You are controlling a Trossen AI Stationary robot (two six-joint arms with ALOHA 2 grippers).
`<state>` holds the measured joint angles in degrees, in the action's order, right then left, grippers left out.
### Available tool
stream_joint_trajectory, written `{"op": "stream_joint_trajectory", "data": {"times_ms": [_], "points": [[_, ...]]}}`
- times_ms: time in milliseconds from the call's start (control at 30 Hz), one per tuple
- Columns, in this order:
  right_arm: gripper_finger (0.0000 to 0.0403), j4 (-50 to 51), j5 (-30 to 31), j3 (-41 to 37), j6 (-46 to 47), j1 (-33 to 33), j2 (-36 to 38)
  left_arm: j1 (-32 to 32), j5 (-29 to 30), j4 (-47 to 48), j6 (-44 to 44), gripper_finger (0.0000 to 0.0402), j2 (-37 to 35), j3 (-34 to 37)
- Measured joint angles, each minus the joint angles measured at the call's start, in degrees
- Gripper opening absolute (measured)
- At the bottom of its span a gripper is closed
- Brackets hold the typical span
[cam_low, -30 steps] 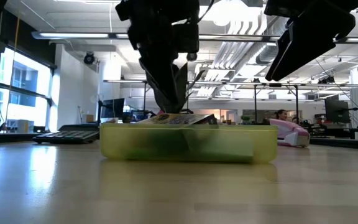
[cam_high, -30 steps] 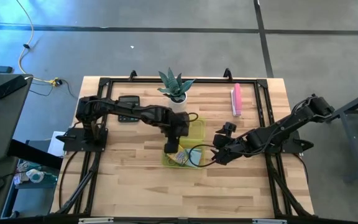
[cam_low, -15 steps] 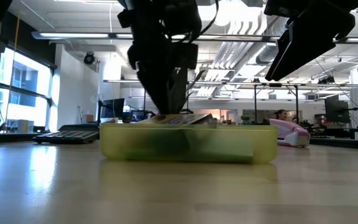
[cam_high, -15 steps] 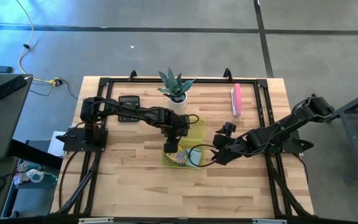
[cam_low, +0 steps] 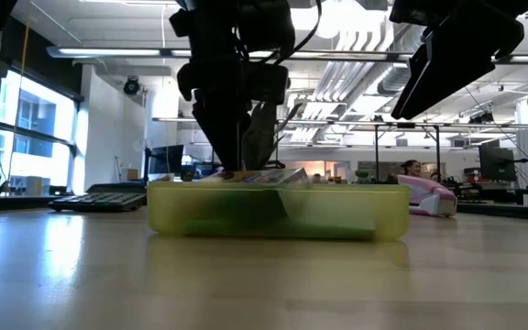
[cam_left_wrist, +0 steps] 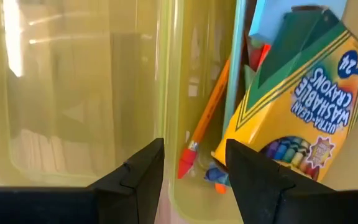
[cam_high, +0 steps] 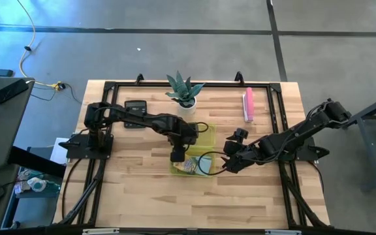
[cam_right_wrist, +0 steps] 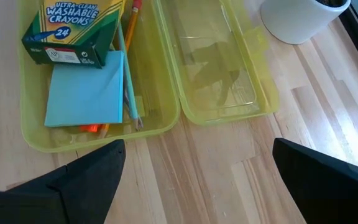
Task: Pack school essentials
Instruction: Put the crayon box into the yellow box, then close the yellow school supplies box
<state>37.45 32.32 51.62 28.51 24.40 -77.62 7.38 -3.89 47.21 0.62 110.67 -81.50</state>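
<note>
Change: the left gripper point(cam_high: 177, 155) has slid a little toward the left edge of the yellow-green case point(cam_high: 193, 151) since a second ago; in the low view it now stands over the case's left part, where before it was nearer the middle. The right arm has not moved.
Left gripper: hangs over the hinge of the case, its fingers point(cam_left_wrist: 135, 177) parted with nothing between them.
Right gripper: point(cam_high: 228, 162) waits just beside the case's right side, fingers spread wide and empty in its own wrist view.
Crayon box: point(cam_left_wrist: 304, 106) lies inside the case's tray, slanted; it reads "24", "ULTRA-CLEAN WASHABLE CRAYONS".
Notepad: the light-blue notepad point(cam_right_wrist: 87, 94) lies flat in the tray, touching the crayon box's end.
Pens and pencil: an orange pen point(cam_left_wrist: 205, 120) and a thin pencil point(cam_right_wrist: 133, 17) lie along the tray's hinge-side wall.
Lid: the open lid point(cam_right_wrist: 219, 68) lies flat on the table point(cam_high: 142, 189), holding nothing.
In the right wrist view: the notepad in full and a white plant pot point(cam_right_wrist: 302, 17) near the lid.
In the high view: a calculator point(cam_high: 135, 106) and a pink bar point(cam_high: 247, 104) lie well apart from the case.
</note>
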Motion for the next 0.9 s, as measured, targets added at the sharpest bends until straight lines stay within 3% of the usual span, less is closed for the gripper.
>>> {"op": "stream_joint_trajectory", "data": {"times_ms": [300, 600, 733, 900], "points": [[0.0399, -1.9, -0.2, 0.0, 0.2, 0.0, 0.0, 0.5, 2.3, 9.9, -0.5, 0.016, -0.1, -4.9], [0.0399, -1.7, -1.7, 0.0, 2.8, 0.0, -0.3, -0.7, 3.2, 17.2, -4.2, 0.016, -4.3, -5.0], [0.0399, -0.9, -1.8, -0.1, 5.1, 0.0, -0.8, -2.1, 3.0, 16.5, -6.5, 0.016, -7.2, -1.3], [0.0399, -1.4, -1.8, 0.0, 5.1, 0.0, -0.9, -3.1, 3.0, 10.3, -10.0, 0.016, -12.1, 8.6]]}}
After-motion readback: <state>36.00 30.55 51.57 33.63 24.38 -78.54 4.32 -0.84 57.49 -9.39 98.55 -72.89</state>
